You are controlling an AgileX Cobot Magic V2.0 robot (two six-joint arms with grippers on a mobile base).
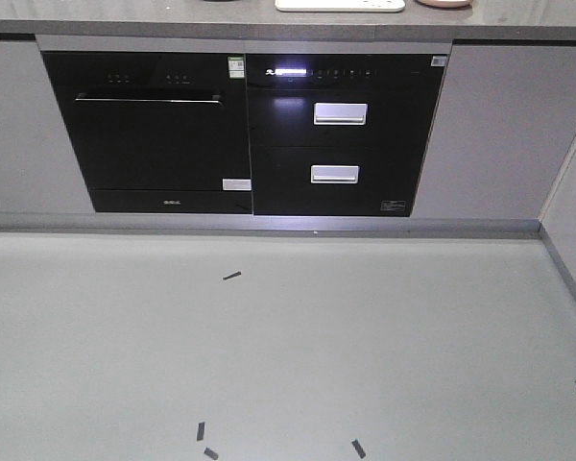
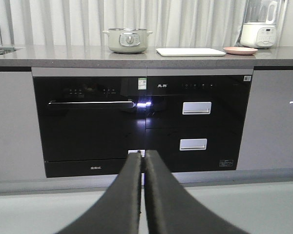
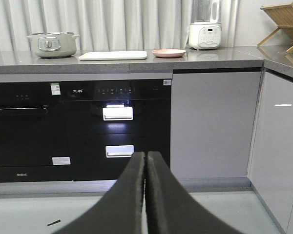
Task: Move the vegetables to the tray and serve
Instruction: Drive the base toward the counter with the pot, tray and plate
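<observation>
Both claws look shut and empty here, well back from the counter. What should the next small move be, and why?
Probably roll the base forward toward the grey stone counter. The cream-white rectangular tray and round pink plate sit far off on it, apparently out of reach. The left claw and right claw are shut on nothing, so nothing is ready to carry.

- Left pincer point(image 2: 143, 157): two matte black fingers point(image 2: 124, 200), broad at the base, tapering in smooth curves to narrow tips.
- Right pincer point(image 3: 145, 156): the same matte black, curved, tapering form.
</observation>
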